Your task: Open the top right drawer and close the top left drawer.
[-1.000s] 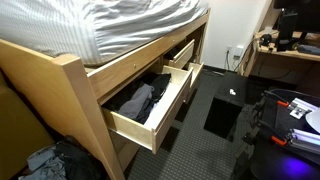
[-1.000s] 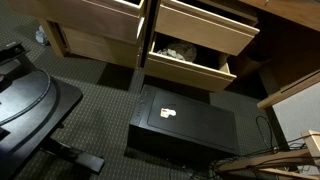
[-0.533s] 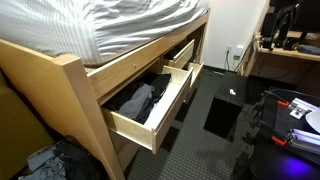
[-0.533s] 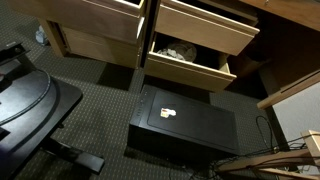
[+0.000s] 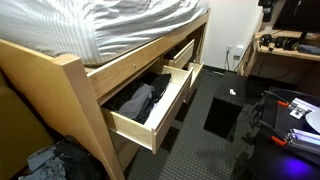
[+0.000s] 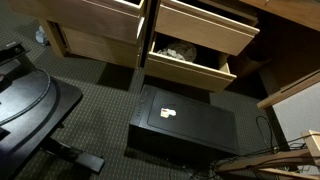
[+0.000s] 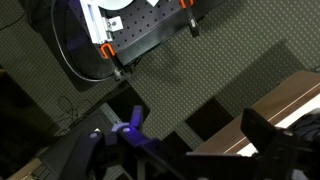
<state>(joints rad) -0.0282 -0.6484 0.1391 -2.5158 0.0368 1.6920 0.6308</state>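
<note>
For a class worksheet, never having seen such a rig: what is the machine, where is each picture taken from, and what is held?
It is a robot arm ending in a two-fingered gripper. Two pictures come from cameras standing in the room; the third from a camera on the wrist, looking past the gripper at carpet. Under a bed, the top left drawer stands open with dark clothes; the top right drawer beyond looks partly out. A black box sits on the carpet. The gripper is open and holds nothing.

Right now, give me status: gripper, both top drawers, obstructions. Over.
Gripper open, empty, above carpet. Top left drawer pulled out, dark clothes inside; top right drawer open too. Black box stands before the drawers, apart from them.
</note>
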